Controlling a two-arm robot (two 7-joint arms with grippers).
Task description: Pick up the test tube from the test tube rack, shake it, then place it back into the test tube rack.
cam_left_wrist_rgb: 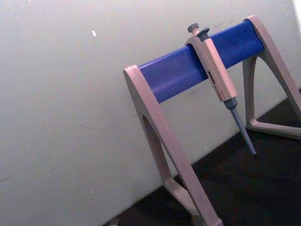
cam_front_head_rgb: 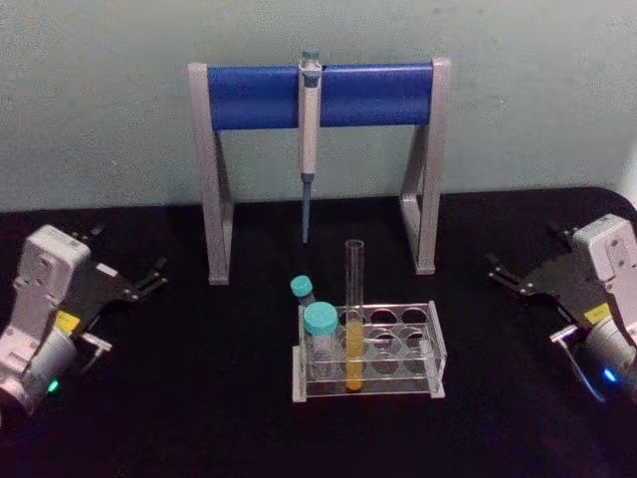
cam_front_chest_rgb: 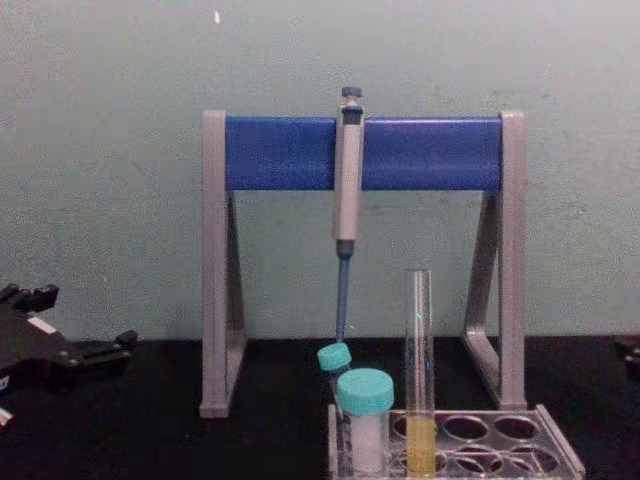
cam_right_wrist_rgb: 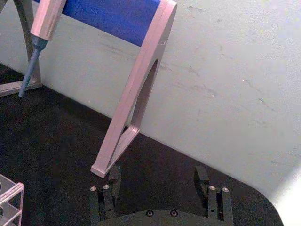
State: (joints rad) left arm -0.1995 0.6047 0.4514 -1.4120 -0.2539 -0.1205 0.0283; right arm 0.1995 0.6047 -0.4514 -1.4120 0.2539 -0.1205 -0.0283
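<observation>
The test tube (cam_front_head_rgb: 353, 299), tall, clear and uncapped, stands upright in the front row of the test tube rack (cam_front_head_rgb: 428, 386), yellow-orange liquid in its lower part. From the chest view the test tube (cam_front_chest_rgb: 418, 340) rises well above the rack (cam_front_chest_rgb: 562, 452). My left gripper (cam_front_head_rgb: 127, 253) hovers open above the black table far to the left of the rack, holding nothing. Far to the right sits my right gripper (cam_front_head_rgb: 525, 250), also open and empty. The right wrist view shows the right gripper (cam_right_wrist_rgb: 158, 182) with its fingers (cam_right_wrist_rgb: 111, 187) wide apart, and a corner of the rack (cam_right_wrist_rgb: 10, 197).
A grey-and-blue pipette stand (cam_front_head_rgb: 249, 96) with a hanging pipette (cam_front_head_rgb: 310, 129) stands behind the rack. A teal-capped vial (cam_front_head_rgb: 320, 337) and a small slanted teal-capped tube (cam_front_head_rgb: 303, 290) sit at the rack's left end. A wall closes the table's far side.
</observation>
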